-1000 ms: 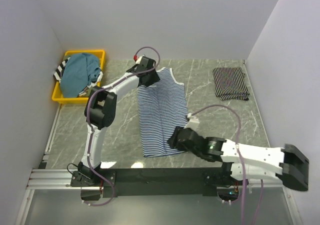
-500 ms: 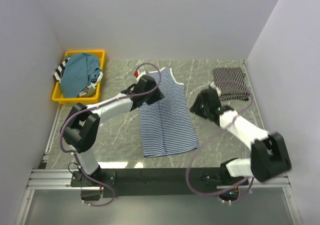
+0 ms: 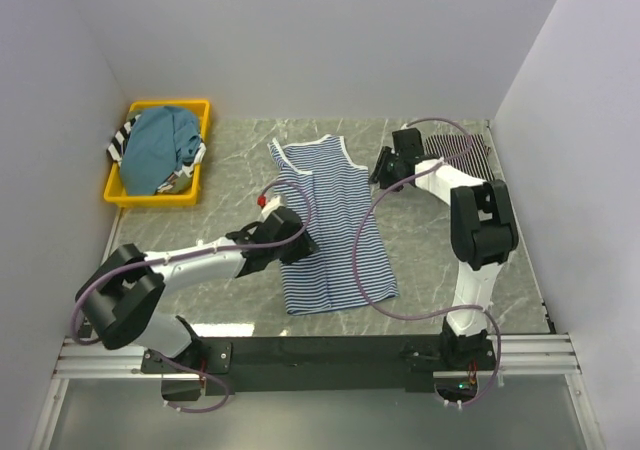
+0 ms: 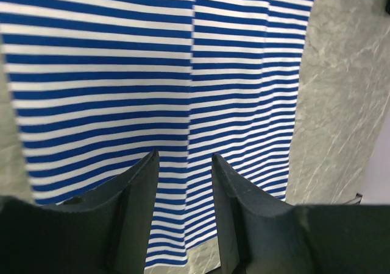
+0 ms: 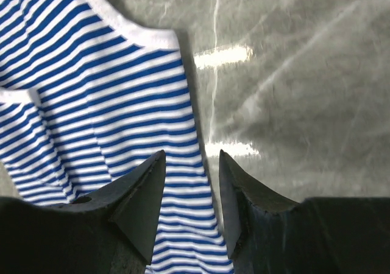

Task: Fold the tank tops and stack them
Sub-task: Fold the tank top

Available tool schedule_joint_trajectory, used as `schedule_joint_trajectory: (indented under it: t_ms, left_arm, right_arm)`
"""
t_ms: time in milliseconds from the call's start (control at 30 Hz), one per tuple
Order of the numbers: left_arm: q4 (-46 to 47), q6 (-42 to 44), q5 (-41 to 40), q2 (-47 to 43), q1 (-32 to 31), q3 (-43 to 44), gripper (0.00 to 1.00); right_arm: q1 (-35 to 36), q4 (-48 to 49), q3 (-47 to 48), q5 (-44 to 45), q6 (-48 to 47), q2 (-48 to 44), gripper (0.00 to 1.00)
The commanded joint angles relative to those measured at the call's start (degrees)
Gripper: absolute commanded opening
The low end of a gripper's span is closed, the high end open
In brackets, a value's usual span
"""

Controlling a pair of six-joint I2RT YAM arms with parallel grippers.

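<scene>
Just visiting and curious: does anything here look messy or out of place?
The blue-and-white striped tank top lies slanted, one shoulder strap splayed sideways. In the yellow bin, the teal top sits in a crumpled heap with black-and-white striped fabric over the rim.

The left arm (image 3: 190, 262) lies low. Its elbow is folded out near the table's (image 3: 420, 270) near-left corner, and its forearm runs rightward toward the middle of the table. The left gripper (image 3: 287, 236) points down and to the right with its two dark fingers (image 4: 137, 189) standing apart. From the wrist view it is hard to say whether the tips touch the surface below or sit just above it.

The right arm (image 3: 470, 270) stands up from its base at the near edge and stretches toward the far-right corner. It bends at the elbow, and the forearm turns left. The right gripper (image 3: 386, 170) tilts downward close to the far edge, jaws parted (image 5: 191, 155).
</scene>
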Motion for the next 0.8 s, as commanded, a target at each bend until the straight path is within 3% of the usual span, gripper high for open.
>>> schedule_joint_trajectory:
  t_ms: [0,333,533,700,767]
  left_arm:
    - [0.6,-3.1,-2.8,-4.5,-0.1,-2.3,0.46]
    - [-5.6,-8.1,-5.7,-7.7,0.3,-6.7,0.5]
    - [-7.3,-7.7,-5.3,-8.1,2.0,-7.7,0.46]
    - [-8.4,-6.6,-5.7,-7.2,3.4,-7.7,0.4]
    - [-9.5,-6.1,-5.9,-6.2,4.1,-7.3,0.37]
  right_arm:
    - [0.2,-2.4,5.6,-0.3,-2.2,2.4,0.48]
    - [0.6,-6.7,16.5,2.6,-1.9,11.1,0.48]
    - [1.8,-10.1,22.7,4.7,-2.6,15.7,0.47]
    - [2.5,-11.5,25.3,5.0,-2.5,18.1,0.4]
    - [2.5,-11.6,25.1,6.0,-2.1,18.3,0.3]
